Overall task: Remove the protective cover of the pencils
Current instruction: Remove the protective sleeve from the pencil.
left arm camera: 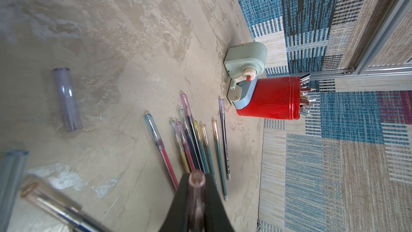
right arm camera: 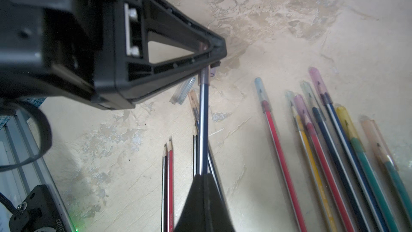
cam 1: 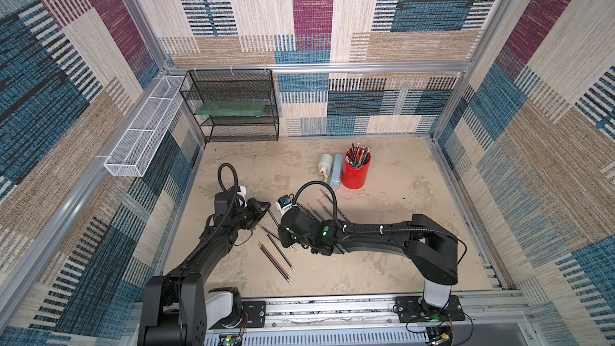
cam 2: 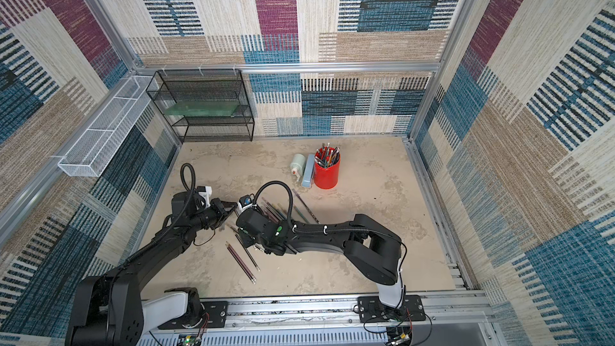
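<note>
The right gripper (right arm camera: 204,176) is clamping the blue pencil (right arm camera: 203,130) by its shaft. The left gripper (left arm camera: 196,176) is pinching its clear cap (left arm camera: 197,197), apparently so the two can be pulled apart.

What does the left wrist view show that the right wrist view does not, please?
Only the left wrist view shows the red cup and the sharpener beside it, near the wall. Only the right wrist view shows two bare pencils lying side by side and the blue pencil gripped by the right claw. Both show the row of capped pencils and the pink cap pinched in the shut left claw.
</note>
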You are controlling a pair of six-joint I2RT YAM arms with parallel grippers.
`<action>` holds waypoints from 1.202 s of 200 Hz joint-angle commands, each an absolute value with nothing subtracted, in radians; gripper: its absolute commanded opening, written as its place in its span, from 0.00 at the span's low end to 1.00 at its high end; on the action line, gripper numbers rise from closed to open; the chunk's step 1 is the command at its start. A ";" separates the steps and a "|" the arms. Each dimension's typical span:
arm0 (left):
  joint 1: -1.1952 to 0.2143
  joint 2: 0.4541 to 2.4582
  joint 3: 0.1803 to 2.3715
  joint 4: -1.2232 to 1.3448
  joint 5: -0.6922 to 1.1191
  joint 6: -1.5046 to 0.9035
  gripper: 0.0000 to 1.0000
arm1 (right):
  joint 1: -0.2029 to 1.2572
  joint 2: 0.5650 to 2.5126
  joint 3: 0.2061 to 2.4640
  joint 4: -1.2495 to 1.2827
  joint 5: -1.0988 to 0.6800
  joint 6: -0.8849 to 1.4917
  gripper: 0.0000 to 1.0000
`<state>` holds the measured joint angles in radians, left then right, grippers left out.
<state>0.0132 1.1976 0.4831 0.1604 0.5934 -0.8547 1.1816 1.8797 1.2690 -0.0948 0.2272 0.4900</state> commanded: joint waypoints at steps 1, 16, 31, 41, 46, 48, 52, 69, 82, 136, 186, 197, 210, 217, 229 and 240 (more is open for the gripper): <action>0.018 1.197 0.491 0.139 0.535 -0.877 0.01 | 1.186 1.881 1.252 -0.064 0.226 0.497 0.00; 0.024 1.193 0.485 0.141 0.532 -0.892 0.00 | 1.187 1.880 1.226 -0.039 0.225 0.506 0.00; 0.026 1.187 0.483 0.143 0.533 -0.894 0.00 | 1.186 1.884 1.224 -0.043 0.222 0.511 0.00; 0.026 1.184 0.483 0.143 0.532 -0.891 0.00 | 1.187 1.890 1.238 -0.064 0.224 0.507 0.02; 0.026 1.184 0.484 0.140 0.532 -0.888 0.00 | 1.186 1.891 1.245 -0.074 0.226 0.504 0.07; 0.026 1.185 0.485 0.140 0.530 -0.886 0.00 | 1.187 1.892 1.247 -0.076 0.228 0.503 0.10; 0.026 1.186 0.486 0.137 0.531 -0.885 0.00 | 1.187 1.892 1.252 -0.080 0.230 0.500 0.15; 0.026 1.196 0.491 0.140 0.545 -0.882 0.00 | 1.186 1.890 1.256 -0.080 0.235 0.487 0.32; 0.026 1.203 0.492 0.150 0.559 -0.886 0.00 | 1.184 1.895 1.263 -0.076 0.237 0.481 0.35; 0.026 1.201 0.497 0.142 0.558 -0.880 0.00 | 1.166 1.968 1.353 -0.124 0.215 0.463 0.23; 0.031 1.193 0.499 0.119 0.536 -0.874 0.00 | 1.176 1.954 1.333 -0.122 0.203 0.458 0.00; 0.040 1.193 0.499 0.117 0.538 -0.873 0.00 | 1.181 1.948 1.318 -0.115 0.206 0.456 0.00; 0.052 1.193 0.497 0.111 0.541 -0.873 0.00 | 1.186 1.937 1.284 -0.089 0.205 0.456 0.00; 0.059 1.191 0.494 0.110 0.542 -0.874 0.00 | 1.190 1.929 1.263 -0.072 0.204 0.456 0.00; 0.068 1.188 0.493 0.105 0.537 -0.870 0.00 | 1.195 1.919 1.238 -0.056 0.206 0.459 0.00; 0.072 1.183 0.495 0.092 0.523 -0.863 0.00 | 1.198 1.915 1.226 -0.062 0.204 0.462 0.00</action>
